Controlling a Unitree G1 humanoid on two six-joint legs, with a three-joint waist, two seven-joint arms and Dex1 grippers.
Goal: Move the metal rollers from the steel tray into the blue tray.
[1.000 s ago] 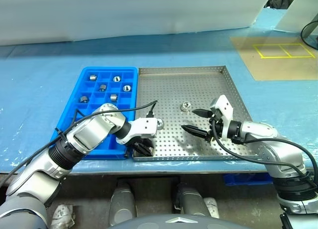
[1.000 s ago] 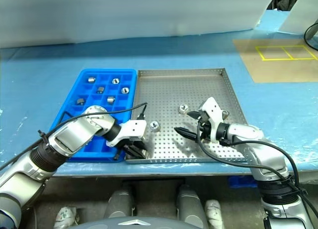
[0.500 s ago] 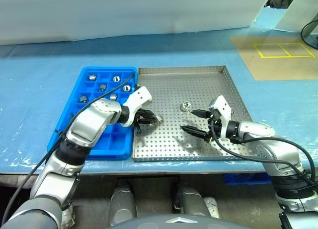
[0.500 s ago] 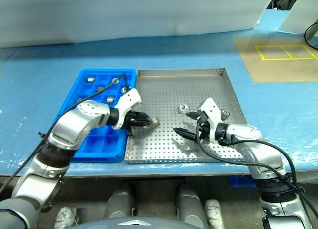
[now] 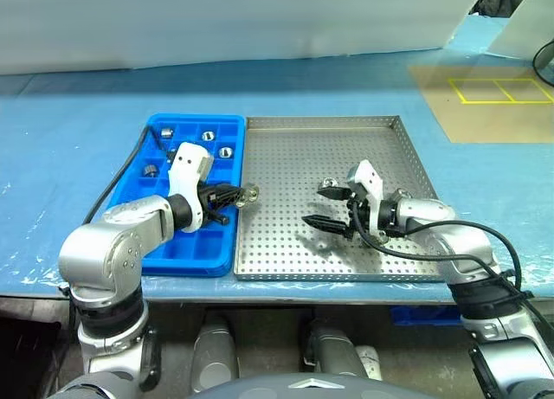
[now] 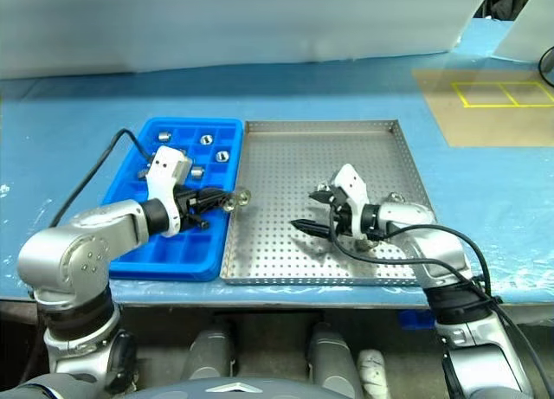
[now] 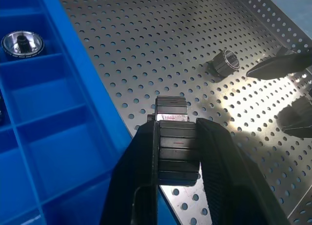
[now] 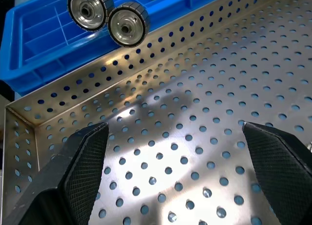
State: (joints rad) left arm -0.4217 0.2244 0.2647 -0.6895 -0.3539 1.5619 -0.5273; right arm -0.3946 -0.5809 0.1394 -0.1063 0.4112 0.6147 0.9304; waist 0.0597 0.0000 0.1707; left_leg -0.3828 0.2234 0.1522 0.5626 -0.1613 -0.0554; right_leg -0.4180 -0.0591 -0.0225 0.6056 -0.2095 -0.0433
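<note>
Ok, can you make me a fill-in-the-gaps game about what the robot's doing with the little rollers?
1. The left gripper is shut on two metal ____ at the blue tray's edge.
2. The right gripper's jaws are ____.
3. The steel tray has just ____ loose roller lying in it.

Missing words: rollers, open, one.
</note>
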